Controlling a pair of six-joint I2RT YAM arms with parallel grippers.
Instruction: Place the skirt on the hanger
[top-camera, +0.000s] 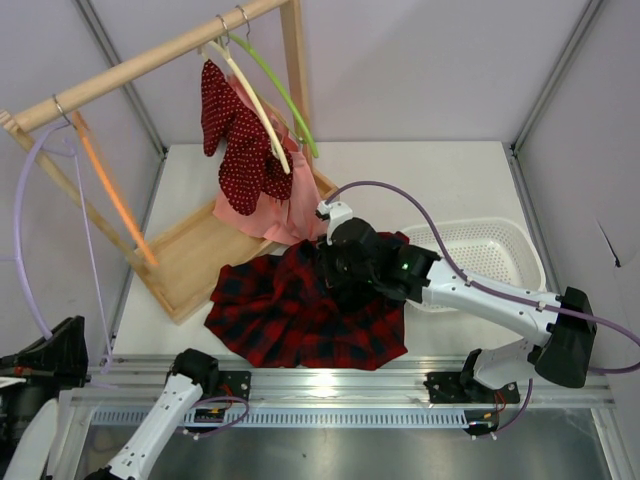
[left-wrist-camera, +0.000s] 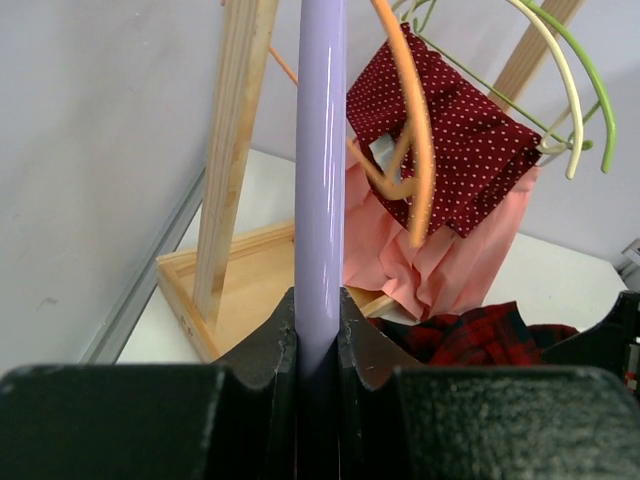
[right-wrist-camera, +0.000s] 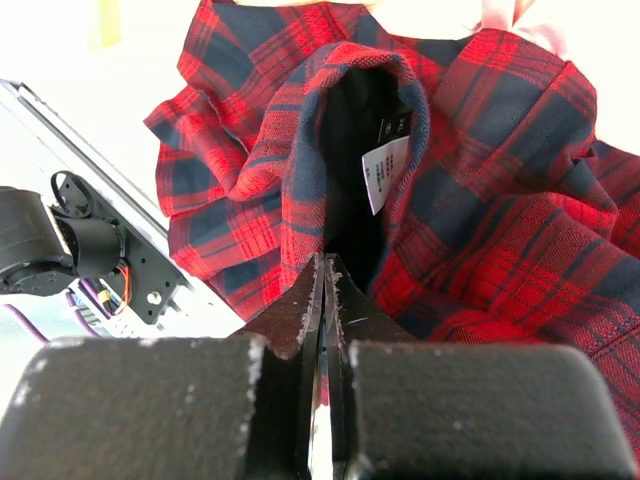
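Note:
The plaid skirt (top-camera: 280, 320) lies crumpled on the table in front of the rack; it also shows in the right wrist view (right-wrist-camera: 500, 200) and the left wrist view (left-wrist-camera: 470, 335). My right gripper (top-camera: 338, 280) sits on the skirt's upper edge and is shut (right-wrist-camera: 325, 275) on a fold of the waistband, whose opening with a white label (right-wrist-camera: 384, 172) gapes just beyond the fingers. My left gripper (top-camera: 75, 360), at the near left corner, is shut (left-wrist-camera: 318, 320) on the lavender hanger (left-wrist-camera: 322, 150). The hanger (top-camera: 88, 250) rises thin and pale toward the rack's left end.
A wooden rack (top-camera: 150, 55) with a tray base (top-camera: 195, 265) stands at the back left. It carries an orange hanger (top-camera: 115, 200), cream and green hangers, a red dotted garment (top-camera: 235, 130) and a pink garment (top-camera: 270, 210). A white basket (top-camera: 520, 255) is at the right.

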